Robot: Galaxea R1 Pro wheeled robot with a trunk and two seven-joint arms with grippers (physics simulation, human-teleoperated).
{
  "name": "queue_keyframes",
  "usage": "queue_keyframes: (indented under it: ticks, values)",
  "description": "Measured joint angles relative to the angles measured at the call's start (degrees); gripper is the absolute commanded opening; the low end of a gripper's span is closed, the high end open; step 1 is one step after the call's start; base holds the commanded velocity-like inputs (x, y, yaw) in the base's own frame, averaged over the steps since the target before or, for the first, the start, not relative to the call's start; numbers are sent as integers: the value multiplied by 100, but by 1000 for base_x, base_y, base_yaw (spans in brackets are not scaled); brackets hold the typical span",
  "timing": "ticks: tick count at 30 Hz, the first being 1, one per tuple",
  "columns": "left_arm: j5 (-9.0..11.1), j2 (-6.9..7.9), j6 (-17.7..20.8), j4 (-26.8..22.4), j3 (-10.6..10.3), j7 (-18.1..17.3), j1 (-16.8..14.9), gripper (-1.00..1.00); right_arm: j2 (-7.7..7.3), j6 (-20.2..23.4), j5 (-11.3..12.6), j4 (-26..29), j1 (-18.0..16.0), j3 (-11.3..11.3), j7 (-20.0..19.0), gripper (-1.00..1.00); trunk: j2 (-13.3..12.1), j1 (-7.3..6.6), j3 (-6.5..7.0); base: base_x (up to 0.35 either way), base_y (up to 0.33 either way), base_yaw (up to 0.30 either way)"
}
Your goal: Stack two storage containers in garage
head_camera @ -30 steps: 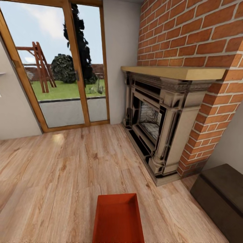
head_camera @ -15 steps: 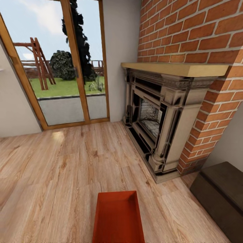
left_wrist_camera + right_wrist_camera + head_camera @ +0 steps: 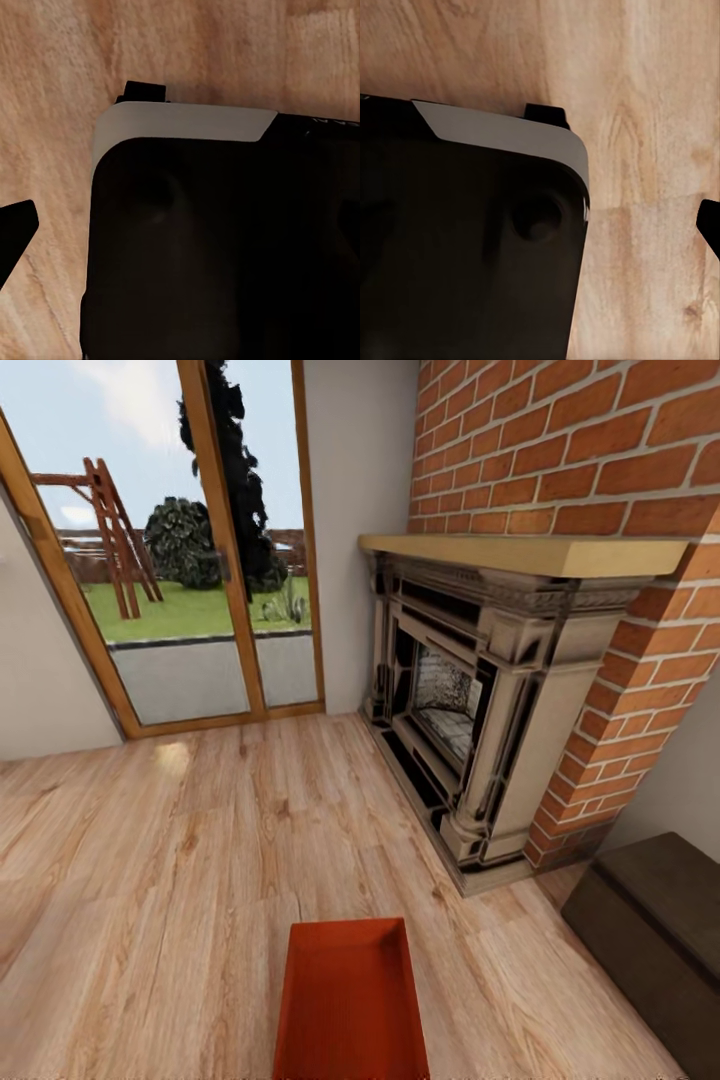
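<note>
One orange-red, thin-walled rectangular storage container point(image 3: 350, 1000) sat low at the head view's bottom centre over grained wood-plank floor point(image 3: 170, 860), near the carved stone fireplace point(image 3: 480, 700). Tool states couldn't be told.

1. I can read no text, label, brand, number or sign in any of my views.
2. The bin point(image 3: 348, 1000) in front of me is plain orange-red, with no lettering on its walls or floor.
3. The fireplace point(image 3: 470, 690) and the brick point(image 3: 560, 450) above it carry no plaque or writing.
4. The glass door point(image 3: 190, 560) has no sticker or sign on it.
5. The dark cabinet point(image 3: 655, 930) shows a bare top.
6. My wrist views look on a black and grey body point(image 3: 217, 247) with faint pale specks at one edge, too small and blurred to read as characters.
</note>
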State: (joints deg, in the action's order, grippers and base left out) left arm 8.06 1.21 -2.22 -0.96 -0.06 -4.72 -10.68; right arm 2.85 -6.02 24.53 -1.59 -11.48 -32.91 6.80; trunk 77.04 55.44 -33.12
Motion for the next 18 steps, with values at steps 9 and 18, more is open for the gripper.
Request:
queue_keyframes:
  ticks: [9, 18]
  values:
    - [0, 0, 0, 0, -3, 0, 0, 100, 0, 0, 0, 0, -2, -1, 0, 100, 0, 0, -84, 0, 0, 0]
    - [0, 0, 0, 0, -3, 0, 0, 100, 0, 0, 0, 0, -1, 1, 0, 100, 0, 0, -167, 0, 0, 0]
